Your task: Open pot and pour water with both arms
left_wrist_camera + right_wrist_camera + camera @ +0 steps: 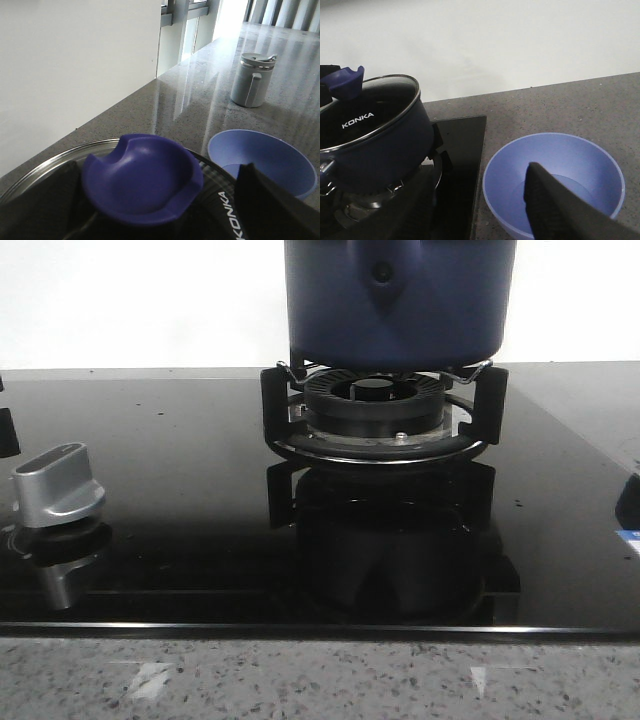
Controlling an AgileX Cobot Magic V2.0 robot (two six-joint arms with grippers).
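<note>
The navy-blue pot (400,300) stands on the black burner ring (380,405) at the back of the hob. Its glass lid (375,107), marked KONKA, lies shut on the pot (380,150). The lid's blue knob (142,177) sits between the fingers of my left gripper (157,172), which is open with one finger (272,205) standing clear of the knob. My right gripper (480,220) is open and empty, low between the pot and a light-blue bowl (555,175). Neither gripper shows in the front view.
The light-blue bowl (262,160) stands on the grey stone counter right of the hob. A grey lidded jug (252,80) stands farther along the counter. A silver control knob (58,485) sits on the black glass hob at front left. A white wall runs behind.
</note>
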